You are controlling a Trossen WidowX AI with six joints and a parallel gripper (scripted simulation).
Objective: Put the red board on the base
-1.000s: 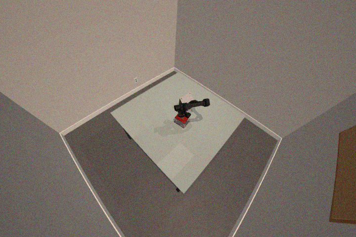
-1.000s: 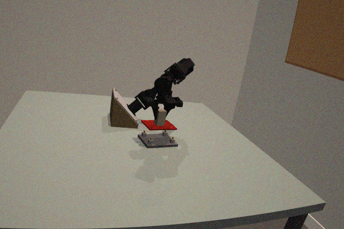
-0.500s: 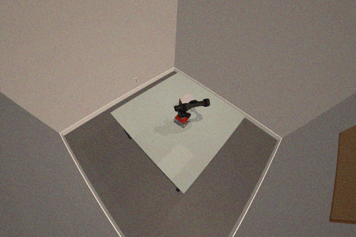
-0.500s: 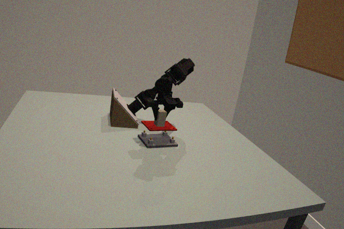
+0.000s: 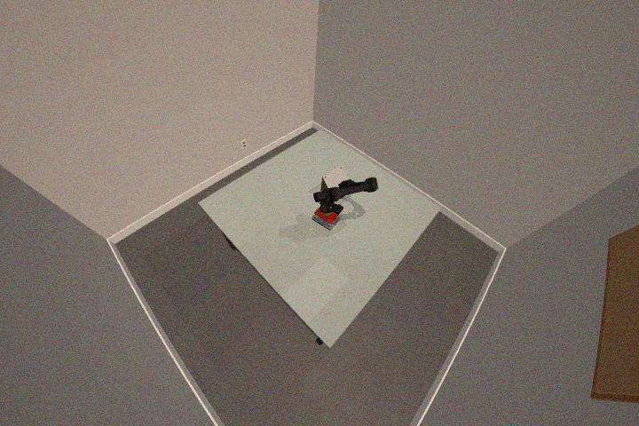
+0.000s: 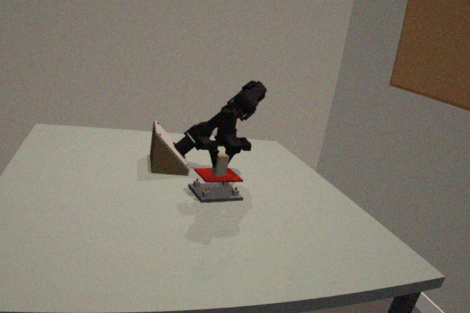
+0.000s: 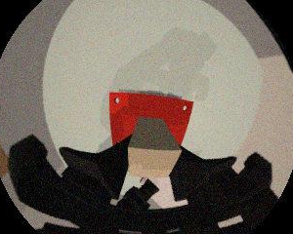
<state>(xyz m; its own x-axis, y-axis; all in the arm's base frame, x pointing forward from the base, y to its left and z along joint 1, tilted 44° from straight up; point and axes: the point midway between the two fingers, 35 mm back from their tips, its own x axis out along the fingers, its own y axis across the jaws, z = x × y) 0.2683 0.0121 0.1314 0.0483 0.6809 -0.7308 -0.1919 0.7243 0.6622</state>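
A: Exterior view, centre of frame: your gripper (image 5: 328,210) (image 6: 222,165) (image 7: 149,136) is closed on the square handle (image 6: 222,165) (image 7: 154,146). The red board (image 5: 326,216) (image 6: 209,175) (image 7: 156,104) hangs just above the grey base (image 5: 329,228) (image 6: 220,193), apart from the posts in front. What could spoil it?

B: Sideways offset, I'd judge. In the top view, base shows past the board's lower edge, though height and viewing angle may account for some of that. Lower while off and a gold pin (image 6: 205,189) meets solid board, not its hole; one corner rides up.

A: Other causes?

B: A small twist: two pins enter, two jam. Pushing on could turn the handle in your fingers. Opening early could drop the board crooked.

A: Heading?

B: Handle side up, board near level. Exterior view: near edge runs left to right, side edges slant from upper left to lower right, roughly matching the base. Wrist view: holed far edge lies toward the top of frame.

A: Long axis?

B: Can't tell; foreshortening hides which side is longer. Handle's own long axis stands upright, near square to the board.
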